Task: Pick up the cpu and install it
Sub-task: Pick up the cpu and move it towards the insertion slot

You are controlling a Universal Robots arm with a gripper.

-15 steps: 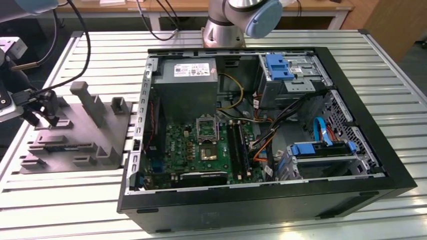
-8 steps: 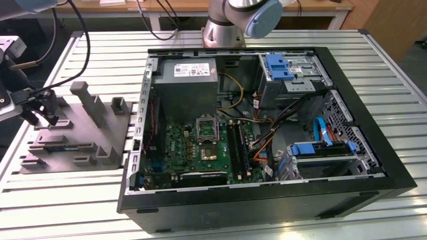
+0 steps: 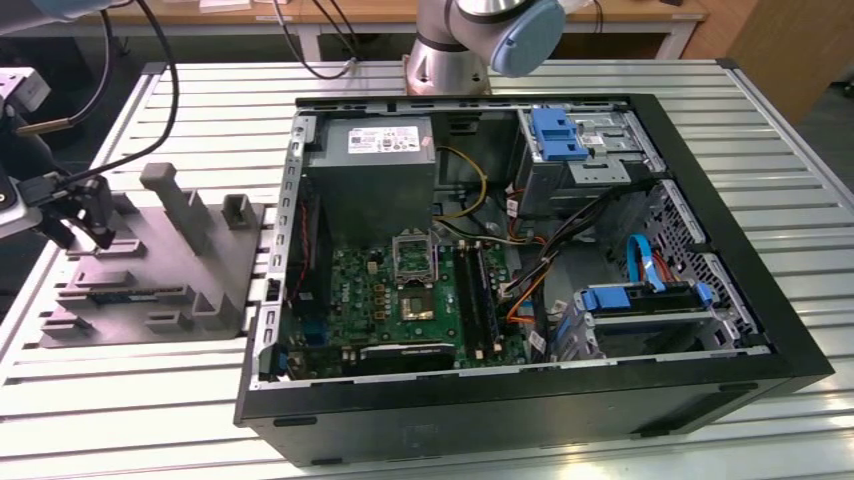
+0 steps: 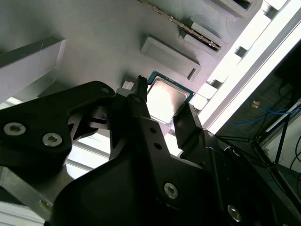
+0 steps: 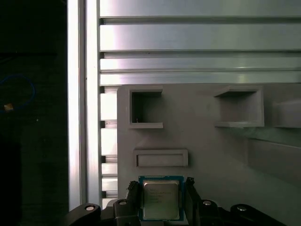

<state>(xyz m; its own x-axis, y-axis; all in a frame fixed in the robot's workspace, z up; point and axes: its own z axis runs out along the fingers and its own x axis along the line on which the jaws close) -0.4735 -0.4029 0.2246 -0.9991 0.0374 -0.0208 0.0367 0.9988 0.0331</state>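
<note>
The exterior view gives the whole layout. At the exterior view's left, the hand (image 3: 83, 238) hangs straight down from a wrist trailing black cables (image 3: 160, 60), its tips low over the far corner of the grey tray (image 3: 147, 262). The tray lies on the slatted counter (image 3: 134, 400). In the middle of that view an open case (image 3: 534, 400) lies on its side. Inside it are a green motherboard (image 3: 400, 290), a metal-framed socket (image 3: 414, 255) and a grey power supply (image 3: 380, 190) with a white label (image 3: 387, 140). Its writing is too small to read. The arm (image 3: 467, 40) has its base at the upper middle of the frame, behind the case.

Both wrist views show the cpu (image 5: 161, 197), too small to make out in the exterior view. It is a square chip with a silvery lid and a green rim, above the tray's surface. The first wrist view shows a few lines of print on the lid. The second wrist view shows glare there.

The 2 black fingers (image 5: 133, 190) stand narrowly apart, 1 against each opposite edge of the cpu, so the hand is closed onto it.
</note>
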